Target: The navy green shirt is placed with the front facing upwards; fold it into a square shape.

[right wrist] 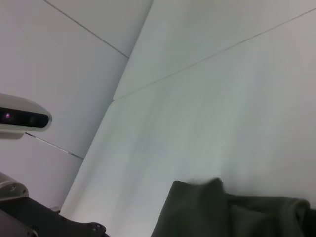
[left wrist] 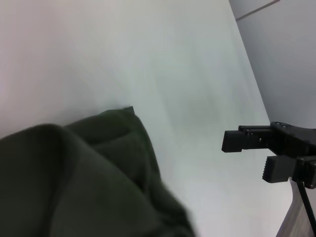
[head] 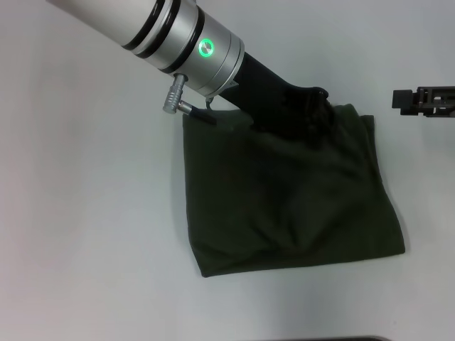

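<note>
Olive navy green shirt (head: 284,206) hides the left hand (head: 313,117); left wrist view shows the right hand (left wrist: 269,155) spread.

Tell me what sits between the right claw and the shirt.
Nothing visible. The right claw is off the far right corner of the navy green shirt, with only bare table between them. The left claw is at the shirt's far edge.

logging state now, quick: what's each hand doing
Left hand: raised at the far edge of the navy green shirt; fingers hidden, cannot tell.
Right hand: open, holding nothing, off beside the shirt.
</note>
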You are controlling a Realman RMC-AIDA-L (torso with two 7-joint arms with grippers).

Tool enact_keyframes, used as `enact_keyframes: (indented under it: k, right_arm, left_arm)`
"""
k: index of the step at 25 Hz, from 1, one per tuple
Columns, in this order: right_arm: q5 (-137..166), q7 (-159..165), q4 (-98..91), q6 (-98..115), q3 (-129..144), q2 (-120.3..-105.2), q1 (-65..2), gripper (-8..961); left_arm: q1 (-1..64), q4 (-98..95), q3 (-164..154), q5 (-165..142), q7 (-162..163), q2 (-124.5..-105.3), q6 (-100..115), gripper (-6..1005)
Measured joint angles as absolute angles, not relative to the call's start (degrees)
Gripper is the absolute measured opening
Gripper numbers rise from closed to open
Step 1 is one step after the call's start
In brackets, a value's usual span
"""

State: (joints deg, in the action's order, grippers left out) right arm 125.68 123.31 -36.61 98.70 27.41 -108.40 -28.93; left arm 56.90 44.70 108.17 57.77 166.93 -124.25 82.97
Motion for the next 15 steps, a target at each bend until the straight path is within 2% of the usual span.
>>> enact_keyframes:
  k: [6, 12, 15]
  right_arm:
    - [125.7, 123.3, -36.6, 98.7, 27.5, -108.37, -28.9, 674]
    - [126.5, 123.3, -36.6, 98.7, 27.5, -108.20, -29.0, 674]
    - [126.9, 123.6, -36.6, 98.7, 27.5, -108.08, -29.2, 674]
  left_arm:
    - [56.8, 45.4, 108.5, 58.9, 167.0, -124.24, 83.0, 323]
    - [55.7, 45.6, 110.7, 59.6, 164.6, -123.48, 85.6, 367]
    - [52.5, 46.3, 116.9, 59.3, 160.0, -122.07, 90.6, 366]
